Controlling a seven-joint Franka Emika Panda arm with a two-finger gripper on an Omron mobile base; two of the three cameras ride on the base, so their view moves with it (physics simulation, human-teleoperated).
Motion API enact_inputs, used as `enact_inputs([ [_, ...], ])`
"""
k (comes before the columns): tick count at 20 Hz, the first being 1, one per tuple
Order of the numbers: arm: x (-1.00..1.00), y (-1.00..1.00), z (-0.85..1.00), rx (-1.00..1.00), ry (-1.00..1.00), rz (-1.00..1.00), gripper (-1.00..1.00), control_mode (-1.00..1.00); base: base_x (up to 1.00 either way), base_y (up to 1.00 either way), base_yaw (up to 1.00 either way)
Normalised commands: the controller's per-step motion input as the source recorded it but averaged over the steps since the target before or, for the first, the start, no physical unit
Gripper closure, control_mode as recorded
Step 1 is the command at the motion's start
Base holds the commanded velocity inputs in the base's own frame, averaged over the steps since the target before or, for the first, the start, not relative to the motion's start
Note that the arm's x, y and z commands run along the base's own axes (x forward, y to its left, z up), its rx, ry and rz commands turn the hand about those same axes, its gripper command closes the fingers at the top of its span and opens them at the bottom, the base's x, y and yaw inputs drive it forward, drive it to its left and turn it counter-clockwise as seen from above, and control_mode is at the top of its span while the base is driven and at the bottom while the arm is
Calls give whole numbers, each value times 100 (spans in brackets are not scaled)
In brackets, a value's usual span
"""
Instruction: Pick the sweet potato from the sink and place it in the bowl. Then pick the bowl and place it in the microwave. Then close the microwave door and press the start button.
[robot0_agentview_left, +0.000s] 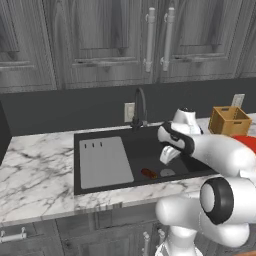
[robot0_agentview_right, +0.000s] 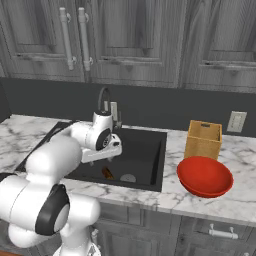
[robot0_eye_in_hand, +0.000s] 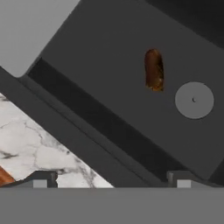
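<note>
The gripper (robot0_eye_in_hand: 111, 177) hangs wide open above the sink (robot0_agentview_left: 145, 150), angled toward the sweet potato (robot0_eye_in_hand: 154, 70) beside the drain (robot0_eye_in_hand: 194, 100).

Sweet potato (robot0_agentview_left: 148, 173) in sink (robot0_agentview_left: 100, 186), by drain (robot0_agentview_left: 167, 172)

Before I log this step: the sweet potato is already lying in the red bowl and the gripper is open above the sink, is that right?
Not quite. The sweet potato lies on the floor of the sink, beside the drain, as the hand view shows; the bowl holds nothing. The gripper is open above the sink.
</note>
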Motion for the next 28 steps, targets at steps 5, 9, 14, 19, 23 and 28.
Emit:
enact_inputs([
  [5,20,6,-59,2,2,9,-100,-100,0,0,0],
  [9,20,0,-52,8,0,11,-100,-100,0,0,0],
  [14,22,2,-44,9,0,9,-100,-100,0,0,0],
  [19,25,3,-34,8,0,3,-100,-100,0,0,0],
  [23,26,5,-27,9,0,0,-100,-100,0,0,0],
  [28,22,4,-29,6,0,0,-100,-100,0,0,0],
])
